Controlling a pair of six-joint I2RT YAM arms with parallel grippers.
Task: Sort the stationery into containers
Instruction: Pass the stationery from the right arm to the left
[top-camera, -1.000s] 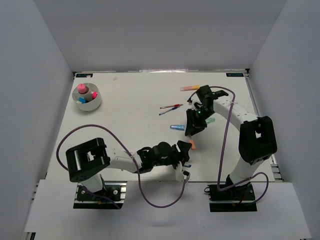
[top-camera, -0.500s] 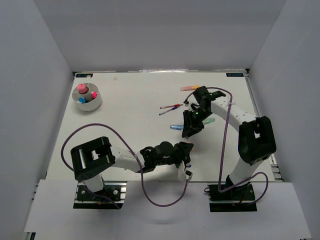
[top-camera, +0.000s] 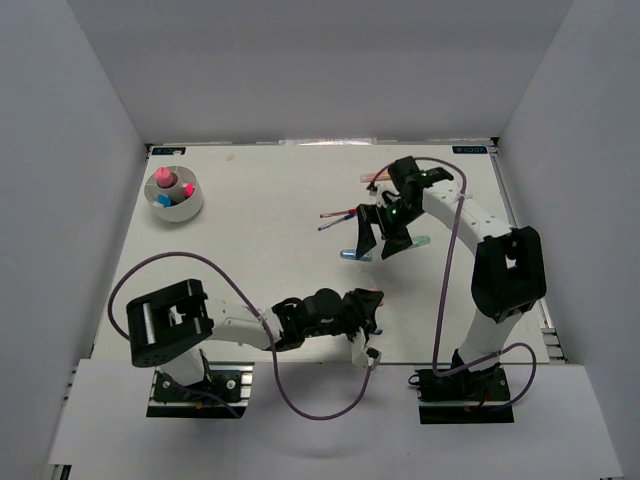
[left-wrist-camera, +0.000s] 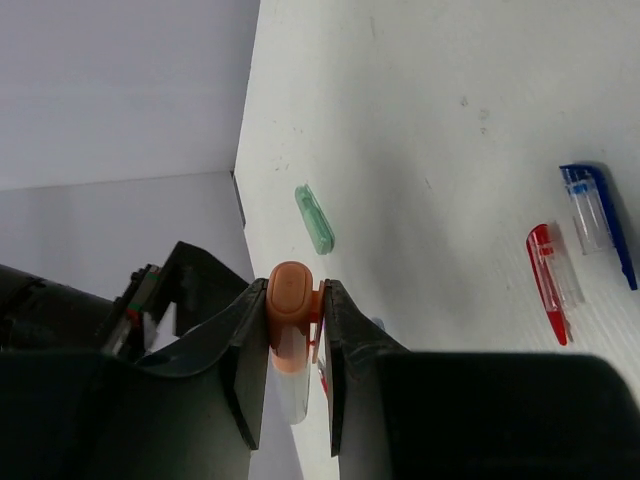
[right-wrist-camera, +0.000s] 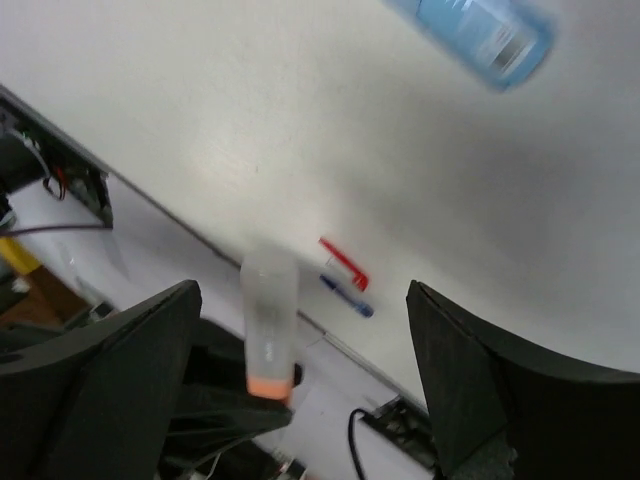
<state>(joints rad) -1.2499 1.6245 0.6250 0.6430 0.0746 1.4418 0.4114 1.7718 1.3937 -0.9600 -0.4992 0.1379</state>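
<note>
**A:** What sits nearest the arm bases?

**B:** The left gripper (top-camera: 367, 303), low over the white counter (top-camera: 260, 250) near its front edge. It is clamped on a short orange-capped marker (left-wrist-camera: 288, 300) with a clear plastic barrel. In the wrist view the cap is pinched between both black fingers.

**A:** And the other arm?

**B:** Farther out and right of centre, the right gripper (top-camera: 381, 242) hangs with its jaws spread wide and nothing between them. A stubby translucent blue marker (top-camera: 348, 254) lies on the counter just beside it on the left. I cannot tell whether a finger touches it. A mint-green marker (top-camera: 422, 242) lies flat just beside it on the right.

**A:** Anything beyond those?

**B:** Two thin pens lie side by side a little farther back, a red pen (left-wrist-camera: 548, 285) and a blue pen (left-wrist-camera: 597, 225), both apart from the gripper. Behind them an orange-and-pink highlighter (top-camera: 378, 175) rests near the far edge, partly hidden by the right arm.

**A:** Where is the container?

**B:** The low round white bowl (top-camera: 181, 213) with inner dividers stands in the far left corner, well apart from both arms. It holds a pink round-topped stick (top-camera: 165, 179), a small blue piece (top-camera: 163, 200) and a pink-red piece (top-camera: 188, 190). I cannot make out which compartment each one sits in.
</note>
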